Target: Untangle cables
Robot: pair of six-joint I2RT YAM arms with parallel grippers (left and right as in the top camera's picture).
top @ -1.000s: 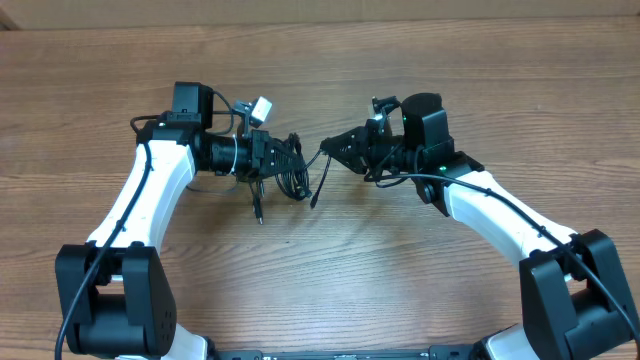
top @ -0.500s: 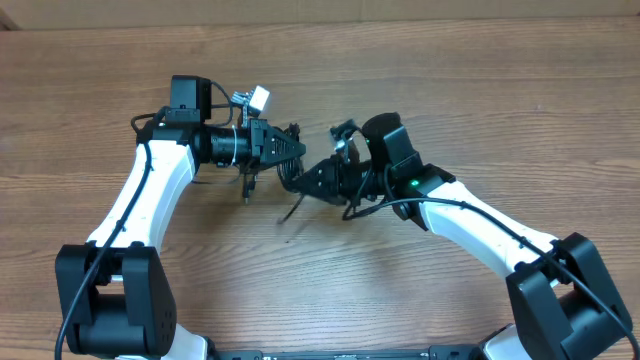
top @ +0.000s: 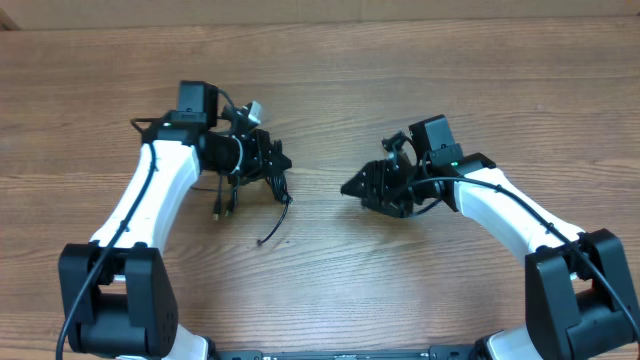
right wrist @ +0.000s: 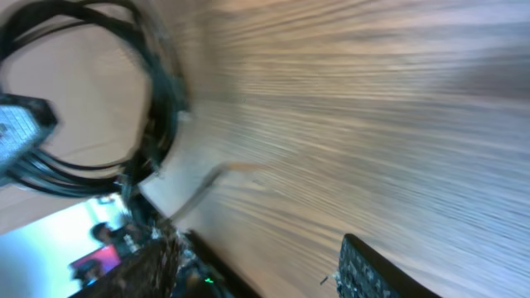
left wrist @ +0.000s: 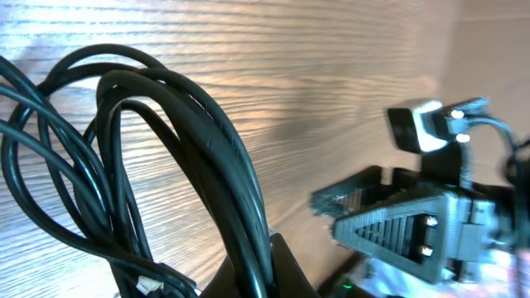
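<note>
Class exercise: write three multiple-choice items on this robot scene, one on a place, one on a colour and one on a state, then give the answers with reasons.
1. Which holds the cables?
A. left tool
B. right tool
C. neither

2. What colour are the cables?
A. white
B. black
C. red

3. The right tool is:
A. shut on a cable
B. open and empty
C. out of view

Answers:
1 A: the bundle hangs from the shut left tool.
2 B: every strand is black.
3 B: its jaws stand apart with nothing between them.
</note>
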